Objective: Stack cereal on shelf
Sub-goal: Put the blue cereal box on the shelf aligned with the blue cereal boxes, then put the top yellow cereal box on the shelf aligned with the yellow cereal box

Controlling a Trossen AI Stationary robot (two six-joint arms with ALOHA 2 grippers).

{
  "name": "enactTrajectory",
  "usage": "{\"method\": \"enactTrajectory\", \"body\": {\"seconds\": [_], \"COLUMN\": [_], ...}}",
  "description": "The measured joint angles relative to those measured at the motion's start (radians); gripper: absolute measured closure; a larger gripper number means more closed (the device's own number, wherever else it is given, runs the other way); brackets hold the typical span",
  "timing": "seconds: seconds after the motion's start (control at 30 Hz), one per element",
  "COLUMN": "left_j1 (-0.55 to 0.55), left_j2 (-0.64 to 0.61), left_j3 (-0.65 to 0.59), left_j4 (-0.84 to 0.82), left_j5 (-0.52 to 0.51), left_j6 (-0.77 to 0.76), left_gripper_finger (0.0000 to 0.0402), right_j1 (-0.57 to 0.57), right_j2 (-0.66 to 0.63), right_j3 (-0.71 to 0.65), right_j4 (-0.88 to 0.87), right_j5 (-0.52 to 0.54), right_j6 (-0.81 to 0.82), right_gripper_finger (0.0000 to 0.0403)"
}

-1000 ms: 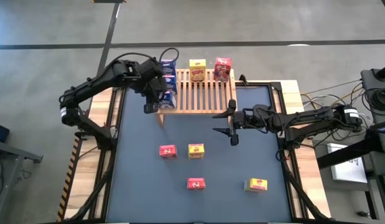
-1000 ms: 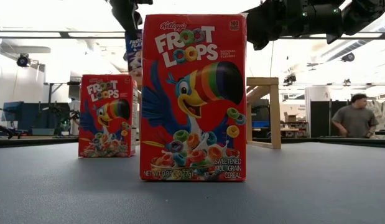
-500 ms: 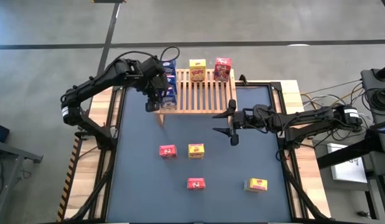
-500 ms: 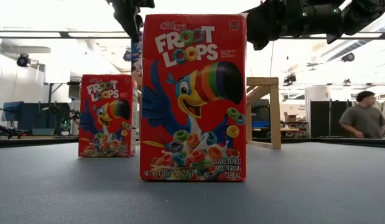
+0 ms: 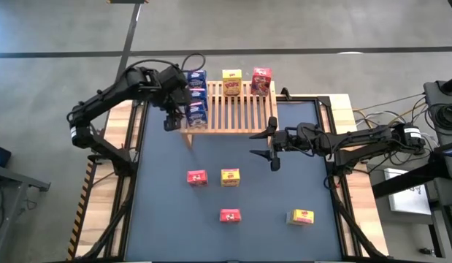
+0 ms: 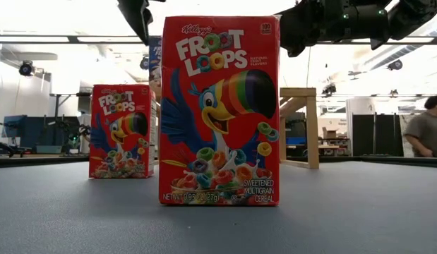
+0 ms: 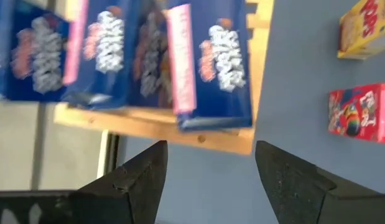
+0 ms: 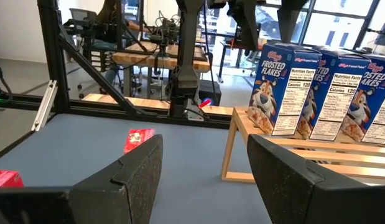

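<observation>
While the left tool [image 5: 171, 117] hovers open just left of the shelf [image 5: 229, 108] in the upper centre of the high view, three blue Frosted Flakes boxes [image 5: 196, 95] stand on the shelf's left end, a yellow box [image 5: 231, 80] and a red box [image 5: 261, 80] at its upper edge. Right tool [image 5: 265, 148] sits mid-frame over the worktop [image 5: 160, 212], fingers apart, empty. Four more boxes lie lower centre: two red Froot Loops [image 5: 197, 177], two yellow [image 5: 230, 177].
</observation>
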Motion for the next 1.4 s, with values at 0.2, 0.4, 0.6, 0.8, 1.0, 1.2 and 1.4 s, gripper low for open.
{"method": "enactTrajectory", "body": {"seconds": [0.2,0.4,0.6,0.8,1.0,1.2,1.4], "left_j1": [-0.01,-0.08,-0.266,-0.557,-0.821,-0.98,-1.026], "left_j2": [-0.006,-0.103,-0.34,-0.651,-0.83,-0.859,-0.822], "left_j3": [0.15,0.224,0.032,-0.457,-0.888,-1.17,-1.357], "left_j4": [-0.083,-0.081,0.015,0.419,0.852,1.17,1.481], "left_j5": [-0.019,0.018,-0.033,-0.182,-0.419,-0.664,-0.753], "left_j6": [-0.062,-0.18,-0.383,-0.549,-0.549,-0.527,-0.527], "left_gripper_finger": [0.0175,0.0191,0.0215,0.0218,0.0218,0.0218,0.0218], "right_j1": [0.0,0.0,0.0,0.0,0.0,0.029,0.098], "right_j2": [0.001,0.001,0.001,0.001,0.001,0.001,0.005], "right_j3": [0.0,0.0,0.0,0.0,0.0,0.0,0.0], "right_j4": [0.0,-0.011,-0.023,-0.023,-0.056,-0.157,-0.248], "right_j5": [0.0,0.0,0.0,0.0,-0.001,-0.007,-0.008], "right_j6": [-0.003,-0.002,-0.001,0.004,0.027,0.03,0.066], "right_gripper_finger": [0.0179,0.0179,0.0179,0.0179,0.0179,0.0179,0.0179]}}
